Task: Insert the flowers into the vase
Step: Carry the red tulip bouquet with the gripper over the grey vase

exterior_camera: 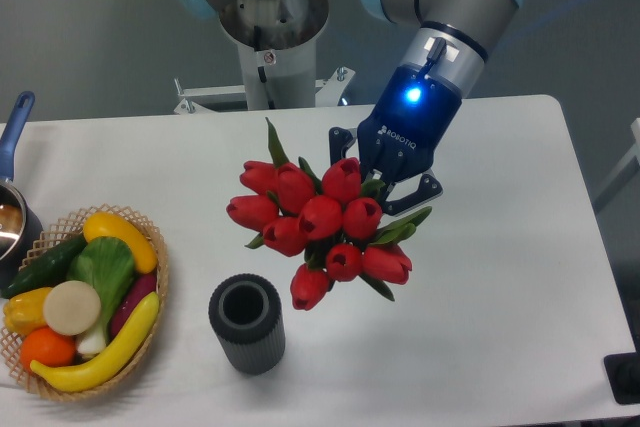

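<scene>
The flowers [318,222], a bunch of red tulip buds with green leaves, hang in the air over the middle of the table. My gripper [388,185] is shut on the bunch from its right side; the stems are hidden behind the buds and the fingers. The vase [247,323], dark grey, ribbed and cylindrical, stands upright on the table below and left of the bunch, its mouth open and empty. The lowest bud sits just right of the vase's rim, higher up.
A wicker basket [155,247] of fruit and vegetables lies at the left edge. A pot with a blue handle [14,127] sits at the far left. The robot base [270,22] stands behind the table. A dark object [625,377] is at the lower right corner.
</scene>
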You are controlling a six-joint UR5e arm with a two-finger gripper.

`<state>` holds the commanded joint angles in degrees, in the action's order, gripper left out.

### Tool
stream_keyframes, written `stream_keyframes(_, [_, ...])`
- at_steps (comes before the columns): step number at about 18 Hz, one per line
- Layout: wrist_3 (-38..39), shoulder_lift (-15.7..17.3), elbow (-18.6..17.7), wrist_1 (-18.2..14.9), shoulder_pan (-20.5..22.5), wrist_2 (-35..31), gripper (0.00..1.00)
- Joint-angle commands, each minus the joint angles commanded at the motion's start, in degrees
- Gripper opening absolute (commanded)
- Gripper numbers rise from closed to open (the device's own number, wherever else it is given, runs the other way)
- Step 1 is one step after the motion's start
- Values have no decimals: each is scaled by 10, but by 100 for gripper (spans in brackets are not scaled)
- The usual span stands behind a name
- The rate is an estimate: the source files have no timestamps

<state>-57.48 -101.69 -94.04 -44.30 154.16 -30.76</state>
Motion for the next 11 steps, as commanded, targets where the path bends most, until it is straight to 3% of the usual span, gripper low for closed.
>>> stream_keyframes(11, [-1, -4, -6, 4, -7, 1, 22])
